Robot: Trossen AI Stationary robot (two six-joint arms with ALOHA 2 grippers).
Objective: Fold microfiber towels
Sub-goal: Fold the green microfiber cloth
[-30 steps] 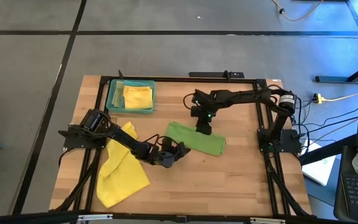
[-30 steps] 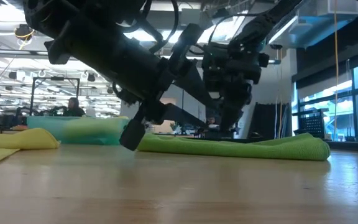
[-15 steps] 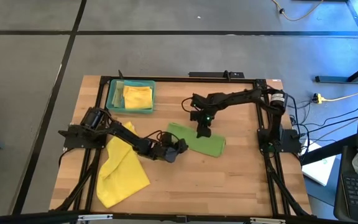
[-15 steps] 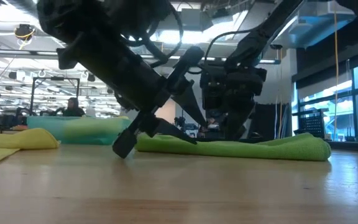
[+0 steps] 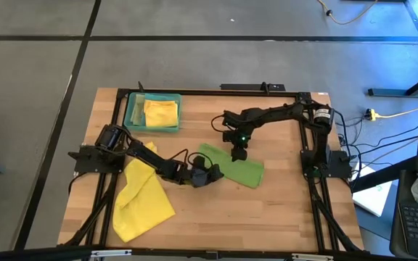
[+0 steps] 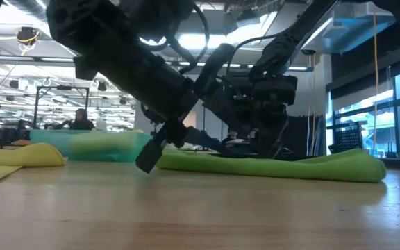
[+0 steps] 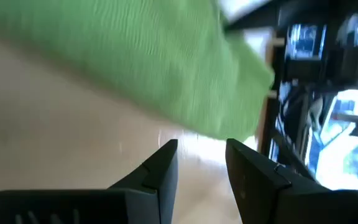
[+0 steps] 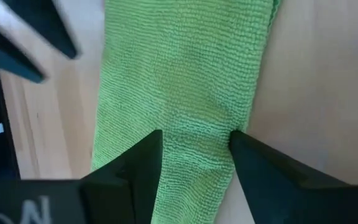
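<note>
A bright green towel (image 5: 232, 167), folded into a long strip, lies flat on the table's middle; it also shows in the low view (image 6: 276, 165). My right gripper (image 5: 238, 153) stands over its far part, pointing down, fingers open. My left gripper (image 5: 207, 175) is low at the strip's left end, open, with the towel just ahead of its fingers (image 7: 199, 163). A yellow towel (image 5: 142, 194) lies spread at the table's left. Another yellow towel (image 5: 159, 112) lies folded in the teal tray (image 5: 131, 116). My right gripper comes from above, pointing down, its two open fingers (image 8: 143, 157) standing on the top face of the folded green towel (image 8: 191, 124), across the strip. The towel lies flat on the table under them. My left gripper is at the towel's left end (image 6: 165, 158); whether it touches, I cannot tell.
The teal tray stands at the far left corner. A black frame (image 5: 194, 91) runs round the table's edges. Bare wood shows near the front edge (image 5: 252, 217) and to the right of the green towel.
My left gripper has barely moved, staying at the green towel's left end. The green towel has slid a little toward the table's right edge and turned slightly, staying flat. My right gripper has stayed over it, moving a little with it.
</note>
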